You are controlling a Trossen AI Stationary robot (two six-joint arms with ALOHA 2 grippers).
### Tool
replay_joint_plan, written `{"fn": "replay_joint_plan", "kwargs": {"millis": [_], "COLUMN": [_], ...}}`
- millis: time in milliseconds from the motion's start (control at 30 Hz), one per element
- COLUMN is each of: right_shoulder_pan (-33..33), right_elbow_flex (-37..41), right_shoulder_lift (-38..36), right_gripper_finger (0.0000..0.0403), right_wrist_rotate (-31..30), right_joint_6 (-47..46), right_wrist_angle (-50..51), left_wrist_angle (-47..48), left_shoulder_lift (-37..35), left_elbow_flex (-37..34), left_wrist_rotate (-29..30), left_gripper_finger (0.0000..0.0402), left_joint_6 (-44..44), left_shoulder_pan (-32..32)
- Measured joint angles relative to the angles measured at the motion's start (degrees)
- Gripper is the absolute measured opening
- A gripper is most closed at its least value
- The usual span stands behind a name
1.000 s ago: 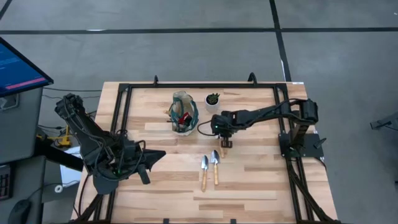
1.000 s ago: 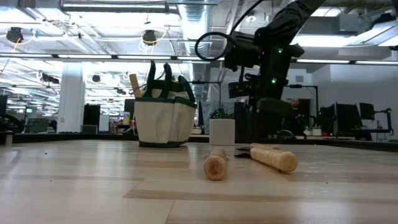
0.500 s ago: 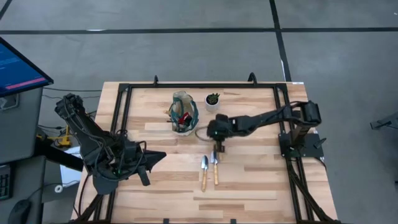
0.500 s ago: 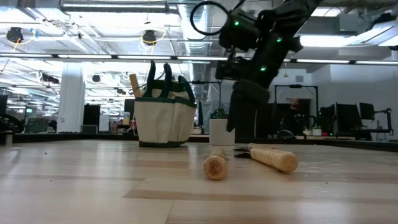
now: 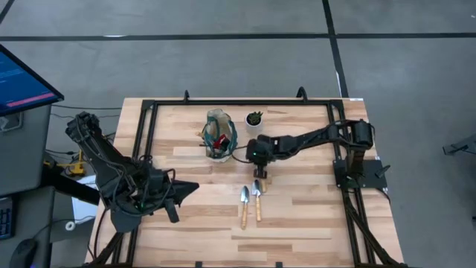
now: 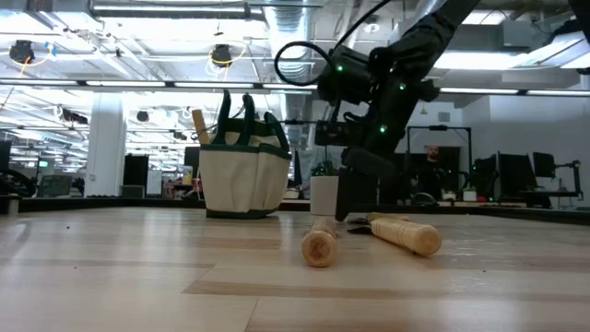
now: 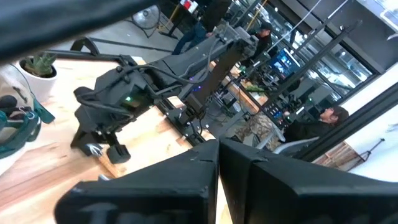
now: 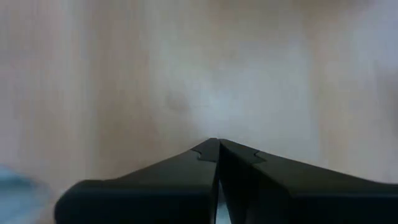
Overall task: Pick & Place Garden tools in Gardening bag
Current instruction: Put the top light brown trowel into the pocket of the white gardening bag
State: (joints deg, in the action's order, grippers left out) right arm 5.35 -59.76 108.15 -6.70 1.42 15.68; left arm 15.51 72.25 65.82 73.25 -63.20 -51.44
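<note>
Two trowels with silver heads and light wooden handles lie side by side on the table, the left trowel (image 5: pixel 243 206) and the right trowel (image 5: pixel 258 199). Their handle ends face the near edge (image 6: pixel 319 247) (image 6: pixel 406 232). The beige gardening bag (image 5: pixel 219 134) (image 6: pixel 243 177) with green trim stands at the far middle, holding a red item (image 5: pixel 219 140) and a wooden handle (image 6: pixel 200 124). My right gripper (image 5: pixel 259 173) (image 8: pixel 217 142) is shut and empty, pointing down just beyond the right trowel's head. My left gripper (image 5: pixel 192 186) (image 7: pixel 217 144) is shut and waits at the near left. My right gripper points down with shut fingers (image 6: pixel 348 210) right at the far tip of the right trowel's head (image 5: pixel 257 186). I cannot tell whether they touch it or the table.
A small white pot with a dark plant (image 5: pixel 254 120) (image 6: pixel 329 194) stands just right of the bag, close behind my right arm. A black frame (image 5: pixel 149 141) runs around the tabletop. Another tool's wooden handle lies just right of the right trowel's head.
My right gripper has gone a little toward the table's left edge, from right of the trowel heads to just beyond the right trowel's head. On the way it tipped, and it now hangs lower and nearer the table. The trowels and the bag have not moved.
</note>
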Motion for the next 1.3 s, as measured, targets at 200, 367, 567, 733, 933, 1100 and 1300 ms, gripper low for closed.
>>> {"fn": "replay_joint_plan", "kwargs": {"millis": [200, 367, 567, 733, 933, 1100, 1300], "right_shoulder_pan": [-2.4, -4.6, -9.9, -15.3, -18.7, -20.1, -25.6], "right_elbow_flex": [-0.3, -0.2, 0.0, 0.3, 0.3, 0.1, 0.1], "right_shoulder_lift": [0.0, -1.4, -2.7, -4.1, -13.9, -23.3, -27.2], "right_gripper_finger": [0.0000, 0.0000, 0.0000, 0.0000, 0.0000, 0.0003, 0.0058], "right_wrist_rotate": [-1.6, -4.0, -5.2, -4.7, -5.9, -4.3, 3.3], "right_joint_6": [-2.6, -12.5, -23.9, -29.0, -24.5, -15.2, -8.1], "right_wrist_angle": [3.9, 11.6, 20.6, 28.1, 30.8, 31.6, 36.6], "left_wrist_angle": [-0.2, -0.3, -0.5, -0.6, -0.6, -0.6, -1.0], "left_shoulder_lift": [0.0, 0.0, 0.0, 0.0, 0.0, 0.0, 0.0], "left_elbow_flex": [0.0, 0.0, 0.0, 0.0, 0.0, 0.0, 0.0], "left_wrist_rotate": [-0.1, -0.3, -0.5, -0.6, -0.5, -0.4, -0.4], "left_gripper_finger": [0.0001, 0.0001, 0.0001, 0.0001, 0.0001, 0.0001, 0.0001], "left_joint_6": [0.0, 0.2, 1.4, 1.4, 1.4, 1.4, 1.4], "left_shoulder_pan": [0.0, -0.4, -1.3, -2.5, -3.4, -3.4, -3.4]}}
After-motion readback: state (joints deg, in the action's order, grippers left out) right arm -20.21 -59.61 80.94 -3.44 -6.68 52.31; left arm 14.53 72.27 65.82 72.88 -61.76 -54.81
